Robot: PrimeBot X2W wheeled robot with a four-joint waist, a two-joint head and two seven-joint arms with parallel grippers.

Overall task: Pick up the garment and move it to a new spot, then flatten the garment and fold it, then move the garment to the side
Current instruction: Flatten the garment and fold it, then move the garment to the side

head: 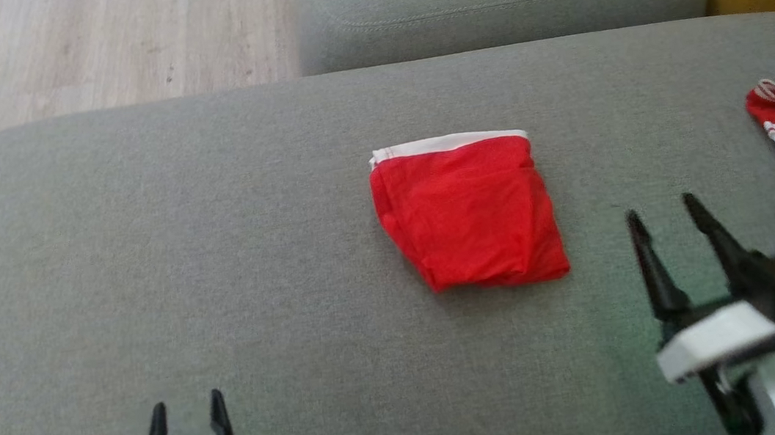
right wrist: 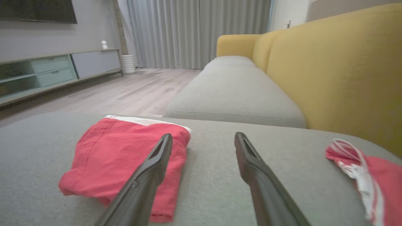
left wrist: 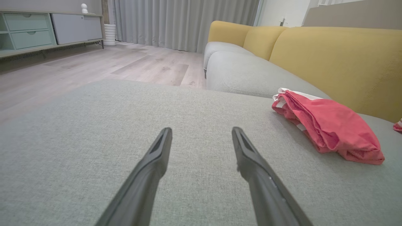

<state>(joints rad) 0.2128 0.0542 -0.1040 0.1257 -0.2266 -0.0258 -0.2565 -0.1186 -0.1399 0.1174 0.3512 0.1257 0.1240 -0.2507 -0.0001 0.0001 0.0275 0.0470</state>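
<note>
Grey seat cushion [head: 212, 231] spans the frame; folded red garment [head: 468, 215] sits dead centre. Right gripper [head: 661, 207], lower right, jaws spread and empty, near it; left gripper [head: 187, 401], lower left, spread too, well apart.

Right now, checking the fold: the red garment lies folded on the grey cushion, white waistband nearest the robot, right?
No. The head view shows the red garment folded on the grey cushion, with its white waistband farthest from the robot.
</note>
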